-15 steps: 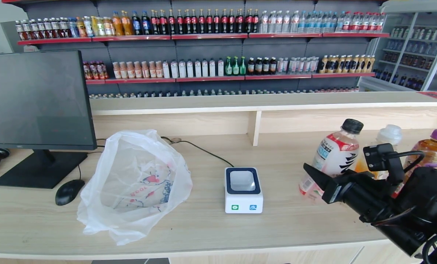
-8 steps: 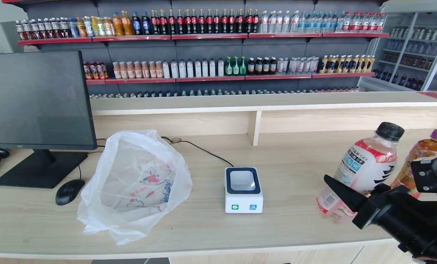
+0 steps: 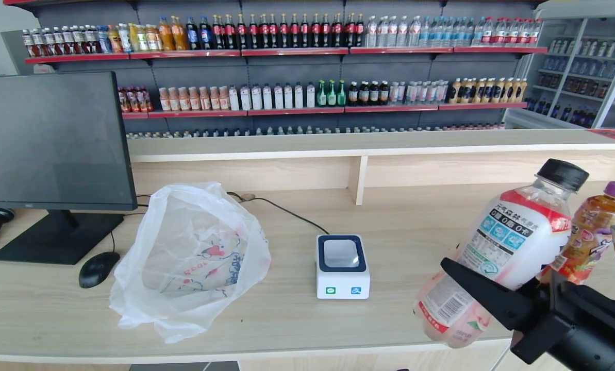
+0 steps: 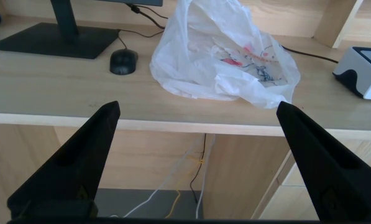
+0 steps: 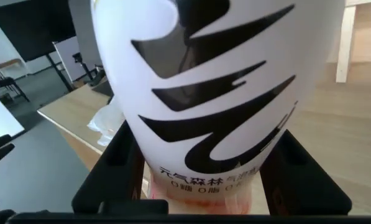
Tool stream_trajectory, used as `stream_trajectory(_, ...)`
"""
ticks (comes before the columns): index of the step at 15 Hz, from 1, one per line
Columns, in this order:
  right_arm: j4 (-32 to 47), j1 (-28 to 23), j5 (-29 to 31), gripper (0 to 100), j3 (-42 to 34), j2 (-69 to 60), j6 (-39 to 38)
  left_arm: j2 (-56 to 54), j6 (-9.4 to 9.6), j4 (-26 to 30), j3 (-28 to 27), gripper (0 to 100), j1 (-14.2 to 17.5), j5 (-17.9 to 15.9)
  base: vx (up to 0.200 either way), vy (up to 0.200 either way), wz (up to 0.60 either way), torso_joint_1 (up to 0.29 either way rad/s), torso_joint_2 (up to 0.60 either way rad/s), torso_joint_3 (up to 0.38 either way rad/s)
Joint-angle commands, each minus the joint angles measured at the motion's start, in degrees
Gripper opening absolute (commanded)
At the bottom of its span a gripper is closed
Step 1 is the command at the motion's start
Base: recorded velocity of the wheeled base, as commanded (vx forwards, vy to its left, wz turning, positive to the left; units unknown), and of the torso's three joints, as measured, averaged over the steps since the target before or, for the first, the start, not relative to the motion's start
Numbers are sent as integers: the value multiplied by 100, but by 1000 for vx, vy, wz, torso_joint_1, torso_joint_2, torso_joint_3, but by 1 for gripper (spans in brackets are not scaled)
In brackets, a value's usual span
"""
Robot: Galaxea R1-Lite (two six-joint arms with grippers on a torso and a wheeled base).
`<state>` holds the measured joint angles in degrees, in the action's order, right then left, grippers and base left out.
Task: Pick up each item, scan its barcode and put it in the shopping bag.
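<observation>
Shop interior: shelves [image 3: 286, 51] of bottled drinks along the back wall, a glass-door fridge [image 3: 575, 67] at the far right. In front, a pale wood counter [image 3: 400, 226] with a raised ledge behind it.

On the counter, robot's left to right:
- dark monitor [image 3: 54, 139] on its stand, black mouse [image 3: 97, 269] just beside the base
- shopping bag [image 3: 194, 257], translucent white plastic with red and blue print, slumped, its mouth facing up
- white scanner [image 3: 342, 266] with a dark-framed window on top, standing apart from the bag; a black cable [image 3: 286, 211] ran behind both
- amber bottle [image 3: 593, 232] with a purple cap, upright at the far right

Right claw [image 3: 485, 296] was clamped around the lower body of the peach drink bottle [image 3: 498, 252], which had a black cap and a white label. One black finger crossed its front; the right wrist view showed fingers on both sides of it. The bottle was tilted, cap up and toward the robot's right, base toward the near counter edge. A barcode on the label near the base faced the head camera. It was well to the right of the scanner and well apart from the bag.

Left claw [image 4: 197, 112] was spread wide with nothing in it, seen before the counter's front edge, with the bag beyond.
</observation>
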<state>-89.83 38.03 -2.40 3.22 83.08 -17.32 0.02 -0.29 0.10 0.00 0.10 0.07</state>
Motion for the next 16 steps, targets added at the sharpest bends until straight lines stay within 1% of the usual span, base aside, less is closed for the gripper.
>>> stream_trajectory(1, -17, 64, -243, 0, 504, 77, -509, 6, -6, -1, 0, 100, -1, 1, 0, 0, 0, 0, 0, 0)
stream_trajectory(2, -17, 81, -340, 0, 794, 174, -878, -2, 3, -1, 0, 100, -1, 1, 0, 0, 0, 0, 0, 0)
stream_trajectory(3, -17, 116, -366, 0, 935, 218, -1063, 6, -6, -1, 0, 100, -1, 1, 0, 0, 0, 0, 0, 0)
stream_trajectory(4, -17, 301, -366, 0, 1164, 279, -1388, 6, -6, -1, 0, 100, -1, 1, 0, 0, 0, 0, 0, 0)
stream_trajectory(6, -17, 732, -375, 0, 1260, 305, -1678, 6, -6, -1, 0, 100, -1, 1, 0, 0, 0, 0, 0, 0)
stream_trajectory(8, -17, 1312, -375, 0, 1392, 244, -2152, 6, -6, -1, 0, 100, -1, 1, 0, 0, 0, 0, 0, 0)
stream_trajectory(10, -17, 1540, -375, 0, 1533, 288, -2548, 6, -6, -1, 0, 100, -1, 1, 0, 0, 0, 0, 0, 0)
stream_trajectory(13, -17, 1593, -366, 0, 1928, 455, -3075, 6, 3, -1, 0, 100, -10, 1, 0, 0, 0, 0, 0, 0)
stream_trajectory(15, -17, 1637, -366, 0, 1946, 551, -3541, 6, 3, -1, 0, 100, -1, 1, 0, 0, 0, 0, 0, 0)
stream_trajectory(16, -17, 1637, -366, 0, 1955, 569, -3576, 6, 3, -1, 0, 100, -1, 1, 0, 0, 0, 0, 0, 0)
